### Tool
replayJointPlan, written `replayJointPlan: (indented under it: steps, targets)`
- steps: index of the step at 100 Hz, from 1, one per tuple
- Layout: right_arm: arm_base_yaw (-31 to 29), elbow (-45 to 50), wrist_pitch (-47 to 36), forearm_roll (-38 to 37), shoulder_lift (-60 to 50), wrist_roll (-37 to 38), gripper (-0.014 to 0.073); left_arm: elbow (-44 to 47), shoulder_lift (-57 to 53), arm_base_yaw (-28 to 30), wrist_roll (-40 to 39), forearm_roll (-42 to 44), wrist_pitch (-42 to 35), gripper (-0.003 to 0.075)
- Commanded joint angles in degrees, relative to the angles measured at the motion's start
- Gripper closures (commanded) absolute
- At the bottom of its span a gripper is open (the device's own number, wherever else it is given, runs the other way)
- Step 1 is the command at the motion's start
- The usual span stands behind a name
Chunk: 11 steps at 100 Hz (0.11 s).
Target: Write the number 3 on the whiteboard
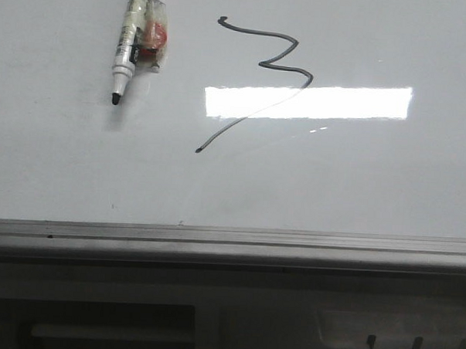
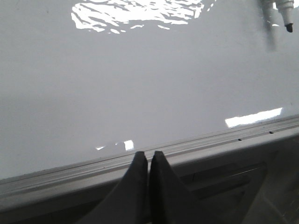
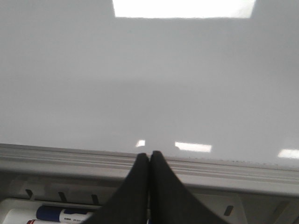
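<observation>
The number 3 [image 1: 270, 62] is a thin dark grey zigzag stroke with a long slanting tail on the whiteboard [image 1: 356, 180], in the front view. A white marker [image 1: 127, 50] with a black tip lies uncapped on the board left of the stroke, beside a small red and clear piece [image 1: 155, 37]; its tip [image 2: 288, 25] also shows in the left wrist view. My left gripper [image 2: 148, 153] is shut and empty over the board's grey edge rail [image 2: 201, 144]. Over the same rail [image 3: 70, 158], my right gripper [image 3: 149, 154] is shut with nothing in it. Neither gripper shows in the front view.
A bright rectangular light reflection [image 1: 307, 102] lies across the stroke's tail. Below the rail, a tray holds spare markers [image 3: 60, 215] in the right wrist view. The grey rail [image 1: 230, 238] runs along the board's near edge.
</observation>
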Motion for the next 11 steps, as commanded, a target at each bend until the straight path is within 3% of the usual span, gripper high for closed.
replayJointPlan:
  steps: [1,11]
  targets:
    - [-0.3,2.1,-2.1,-0.7,-0.6,0.3,0.0643,0.8,-1.4,0.1,-0.7,-0.1,-3.0,0.0741]
    - [-0.3,2.1,-2.1,-0.7,-0.6,0.3,0.0643,0.8,-1.4,0.1,-0.7,-0.1,-3.0,0.0741]
